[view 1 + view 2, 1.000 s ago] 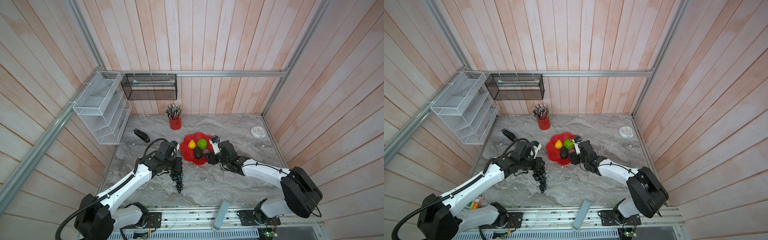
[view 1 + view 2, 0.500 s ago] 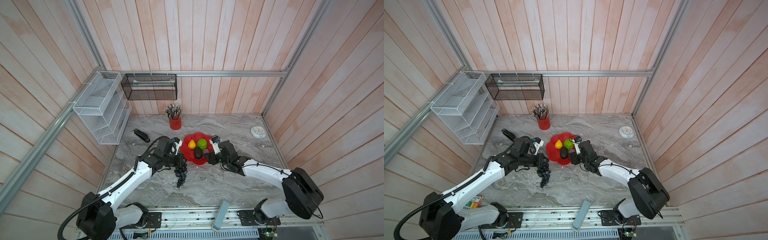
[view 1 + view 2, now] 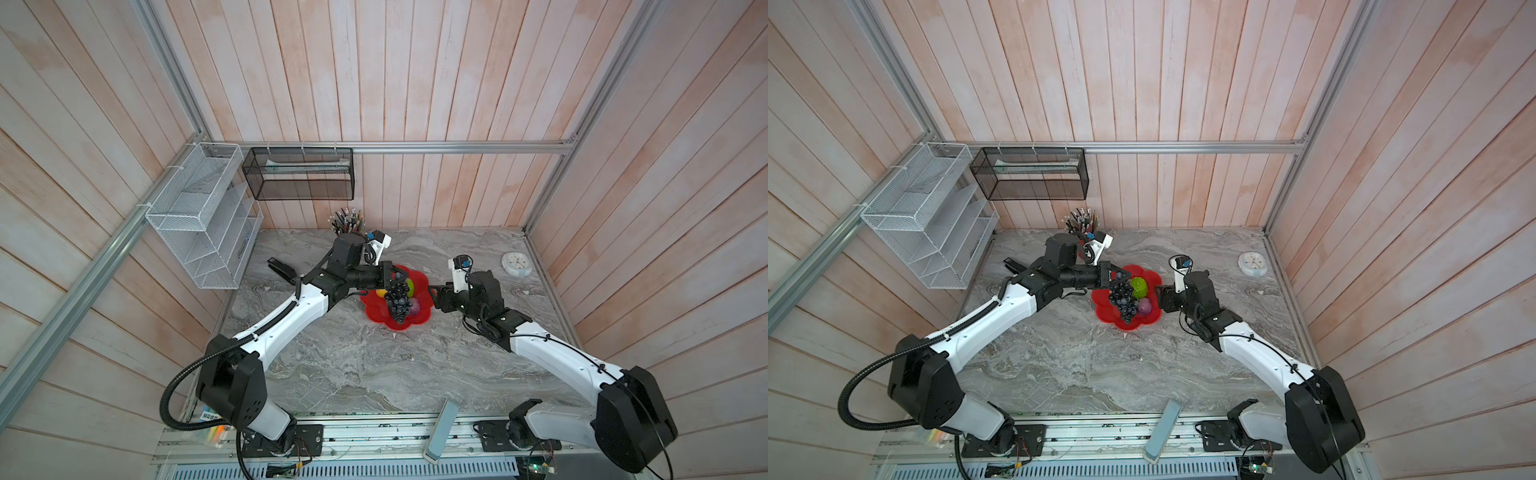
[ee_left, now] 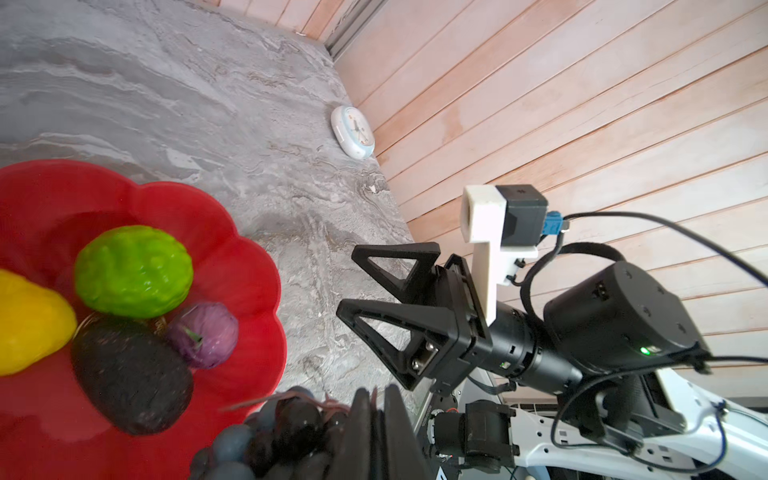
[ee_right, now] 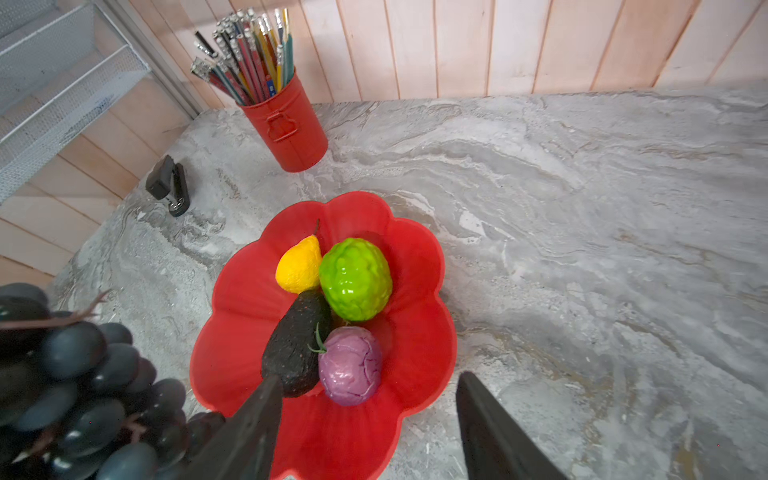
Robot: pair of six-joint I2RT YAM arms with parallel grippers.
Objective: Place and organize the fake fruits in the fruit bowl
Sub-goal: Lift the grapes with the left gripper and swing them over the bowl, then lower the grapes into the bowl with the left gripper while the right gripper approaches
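In both top views we see the left gripper pinched shut on the stem of the grape bunch. The bunch hangs in front of the red bowl and hides much of it; we cannot tell whether its tip touches the bowl. Beside it only the green ball and the purple fruit show clearly from above. The right gripper sits at the bowl's right rim, and its jaws are hard to read there. The left wrist view settles that: its two black triangular fingers stand apart, just beside the rim.

The right wrist view gives us what the top views hide, four fruits lying inside the bowl in a tight cluster. The pear and the green ball lie toward the pencil cup, and the avocado and the purple fruit lie nearer the gripper. It also shows the stapler on the table. The clock, small from above, is still small and far off in the left wrist view.

The bowl is glossy, with a scalloped, petal-shaped rim. The grapes are smooth dark ovals on a thin brown stem. The green ball is shiny and bumpy, the avocado rough and speckled. The purple fruit is wrinkled with a small green stalk, and the pear is yellow and finely pitted. The table is grey and veined like marble.
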